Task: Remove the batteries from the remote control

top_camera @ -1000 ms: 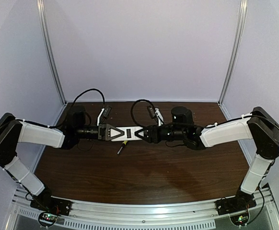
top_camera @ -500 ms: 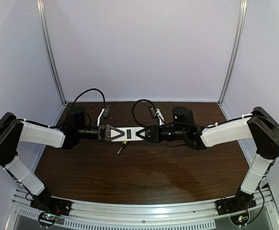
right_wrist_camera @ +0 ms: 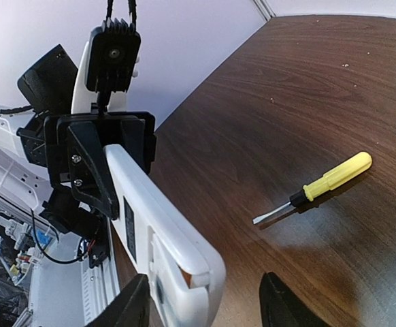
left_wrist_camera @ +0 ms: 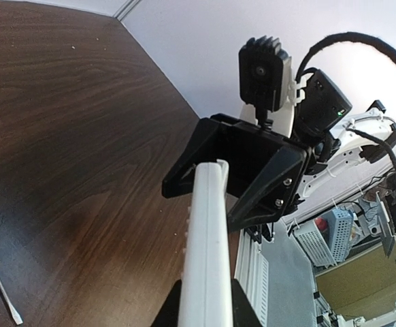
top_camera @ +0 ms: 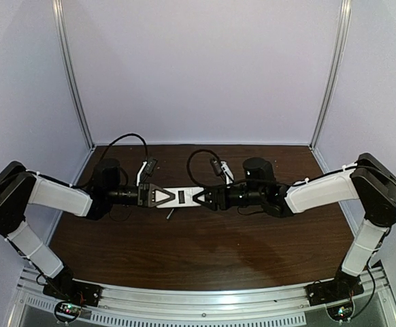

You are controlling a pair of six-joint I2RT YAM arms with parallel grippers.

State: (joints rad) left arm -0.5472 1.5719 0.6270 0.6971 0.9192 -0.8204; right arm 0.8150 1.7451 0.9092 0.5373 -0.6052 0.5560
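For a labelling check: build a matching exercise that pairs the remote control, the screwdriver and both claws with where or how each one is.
Things:
1. remote control
2. yellow-handled screwdriver
3. left claw
4. right claw

States:
A. lying on the table
B. open, fingers either side of the remote control's end
C. raised off the table
D. shut on the remote control

Pairs: 1-C, 2-A, 3-D, 4-B

The top view looks down from high behind, taking in the whole bench (top_camera: 205,255). The left wrist view looks closely along the remote (left_wrist_camera: 205,266) to the right claw (left_wrist_camera: 208,197). The right wrist view faces back at the left claw (right_wrist_camera: 116,163). Both show the screwdriver (right_wrist_camera: 315,189).
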